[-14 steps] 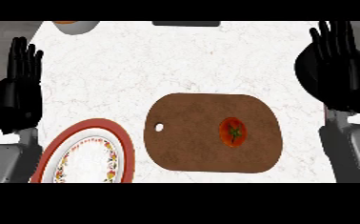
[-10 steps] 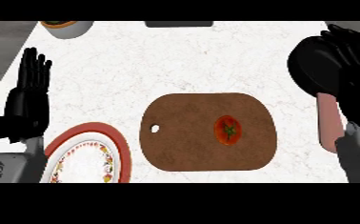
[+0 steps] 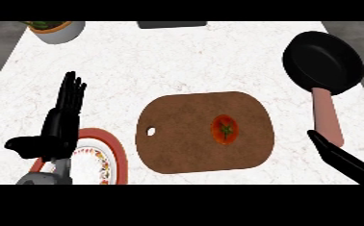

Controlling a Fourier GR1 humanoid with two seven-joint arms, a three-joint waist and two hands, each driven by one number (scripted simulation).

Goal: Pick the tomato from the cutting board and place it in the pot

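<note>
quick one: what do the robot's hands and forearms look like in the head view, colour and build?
The left hand is all black, with slim, segmented fingers and a separate thumb on a glossy black palm. Below it a short stretch of grey forearm shows, smooth and rounded, with no cables or markings visible. Of the right hand, only a narrow black part shows at the lower right edge, too little to describe its build.

A white, faintly veined marble surface (image 3: 177, 61) fills the view under even light. Grey floor shows past its far left corner (image 3: 10, 30) and far right corner (image 3: 348, 28).
</note>
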